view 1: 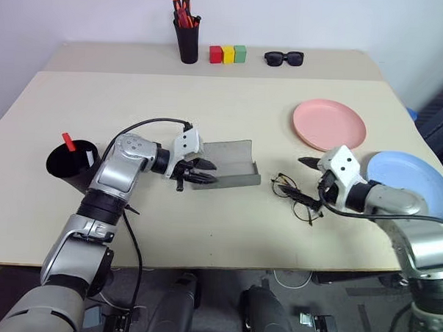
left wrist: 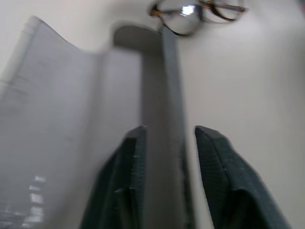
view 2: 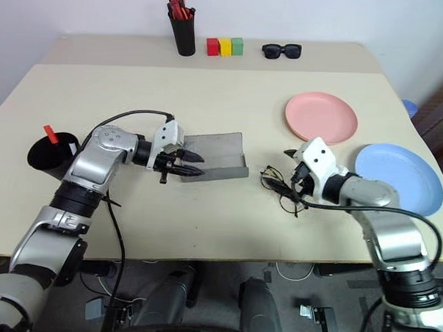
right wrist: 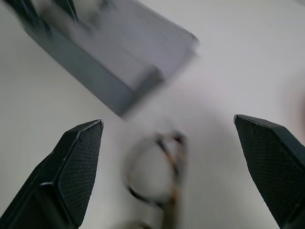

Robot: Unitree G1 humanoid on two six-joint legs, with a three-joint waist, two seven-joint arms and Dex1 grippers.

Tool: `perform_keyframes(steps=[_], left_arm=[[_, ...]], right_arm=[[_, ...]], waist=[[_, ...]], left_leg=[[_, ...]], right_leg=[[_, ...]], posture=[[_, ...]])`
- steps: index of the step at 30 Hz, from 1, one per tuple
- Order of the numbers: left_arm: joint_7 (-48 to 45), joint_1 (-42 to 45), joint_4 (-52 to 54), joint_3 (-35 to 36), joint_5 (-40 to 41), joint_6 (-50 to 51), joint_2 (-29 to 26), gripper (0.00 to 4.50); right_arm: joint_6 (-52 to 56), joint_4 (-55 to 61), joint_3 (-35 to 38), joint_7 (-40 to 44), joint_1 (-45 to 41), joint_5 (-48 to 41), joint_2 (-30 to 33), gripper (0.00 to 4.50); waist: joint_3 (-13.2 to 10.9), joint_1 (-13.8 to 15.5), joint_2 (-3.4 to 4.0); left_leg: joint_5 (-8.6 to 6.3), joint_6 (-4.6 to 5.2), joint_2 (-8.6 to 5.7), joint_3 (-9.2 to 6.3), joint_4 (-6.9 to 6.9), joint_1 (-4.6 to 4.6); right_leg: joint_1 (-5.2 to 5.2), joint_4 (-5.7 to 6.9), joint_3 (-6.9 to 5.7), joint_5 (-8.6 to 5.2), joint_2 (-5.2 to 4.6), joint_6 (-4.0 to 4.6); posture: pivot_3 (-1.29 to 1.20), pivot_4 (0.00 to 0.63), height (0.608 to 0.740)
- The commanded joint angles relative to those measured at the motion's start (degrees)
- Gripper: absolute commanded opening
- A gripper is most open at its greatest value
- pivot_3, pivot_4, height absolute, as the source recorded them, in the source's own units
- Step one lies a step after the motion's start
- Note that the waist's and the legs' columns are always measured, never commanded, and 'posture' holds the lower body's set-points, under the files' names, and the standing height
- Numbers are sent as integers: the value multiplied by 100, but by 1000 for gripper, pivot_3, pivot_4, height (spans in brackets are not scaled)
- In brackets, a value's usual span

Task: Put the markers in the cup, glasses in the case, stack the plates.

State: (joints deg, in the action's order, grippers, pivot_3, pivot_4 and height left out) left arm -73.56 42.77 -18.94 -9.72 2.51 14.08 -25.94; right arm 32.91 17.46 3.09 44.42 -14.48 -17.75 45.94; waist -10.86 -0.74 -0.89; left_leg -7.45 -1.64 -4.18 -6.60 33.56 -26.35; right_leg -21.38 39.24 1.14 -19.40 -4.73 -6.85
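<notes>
Beige counter [view 1: 227, 210] seen from above. Grey felt case [view 1: 229, 166] lying open near centre, lid tipped back. Left tool [view 1: 200, 172] at case's near-left edge, black fingers [left wrist: 128, 176] partly apart w/ the case's front wall between them; can't tell if gripping or just straddling. Wire-rimmed glasses [view 1: 297, 195] flat on counter just right of case, not in it yet. Right tool [view 2: 298, 180] hovering over glasses, spread wide, holding nothing, frames lying between its fingers [right wrist: 78, 167] in wrist view. Squat black cup [view 1: 71, 163] at far left w/ red marker [view 1: 68, 141] sticking out; white marker not made out. Pink plate [view 1: 330, 124] and blue plate [view 1: 412, 182] side by side at right, apart, unstacked.

Handling, as judgement: glasses light, springy, thin wire, lenses fragile and slick; likely to skid or flex. Best pinched at bridge or a temple hinge, gently, not across lenses. Case soft, light, prob. slides unless steadied
</notes>
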Motion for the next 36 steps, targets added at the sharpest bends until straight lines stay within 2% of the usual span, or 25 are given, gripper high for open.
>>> perform_keyframes(steps=[1,8,14,24,26,28,34,36], left_arm=[[427,-197,578,267,240,-459,29,1376],[847,-1520,2441,47,190,-920,-196,1376],[1255,-2785,3855,-90,494,-493,-185,1376],[1919,-3458,4545,-77,859,219,-107,1376],[2004,-3480,4594,-95,881,265,-125,1450],[2079,-3476,4616,-112,897,318,-156,1450],[2221,-3415,4632,-121,890,401,-262,1450],[2260,-3399,4657,-107,929,440,-267,1450]], right_arm=[[372,169,107,37,-152,55,330,4500],[1071,396,57,192,-173,-72,653,4500],[1762,502,10,236,-225,-373,635,4500],[2115,261,-286,142,-398,-326,582,4500],[2162,204,-330,102,-419,-315,545,3962],[2174,171,-365,74,-428,-310,528,3204],[2234,64,-497,14,-498,-308,497,32],[2234,54,-540,17,-501,-295,500,32]], waist=[[0,-3,0],[6,-20,11],[9,11,16],[13,17,23],[13,12,23],[13,12,24],[13,14,24],[13,17,23]], left_leg=[[-1,1,0,0,0,0],[-4,5,1,7,-3,0],[-9,12,-3,9,5,-1],[-15,19,-3,17,6,-1],[-15,19,-3,16,6,-1],[-15,19,-3,18,6,-1],[-15,19,-3,19,6,-1],[-15,19,-3,18,6,-1]], right_leg=[[-1,0,1,0,-1,0],[-3,-3,9,0,-7,1],[4,-8,4,0,-29,2],[4,-16,6,-2,-32,3],[4,-15,6,-2,-31,3],[4,-16,6,-2,-31,4],[3,-16,6,-2,-31,4],[4,-16,5,-2,-31,4]], posture=[[0,150,734],[0,150,734],[0,150,734],[0,150,734],[0,150,734],[0,150,734],[0,150,734],[0,150,734]])
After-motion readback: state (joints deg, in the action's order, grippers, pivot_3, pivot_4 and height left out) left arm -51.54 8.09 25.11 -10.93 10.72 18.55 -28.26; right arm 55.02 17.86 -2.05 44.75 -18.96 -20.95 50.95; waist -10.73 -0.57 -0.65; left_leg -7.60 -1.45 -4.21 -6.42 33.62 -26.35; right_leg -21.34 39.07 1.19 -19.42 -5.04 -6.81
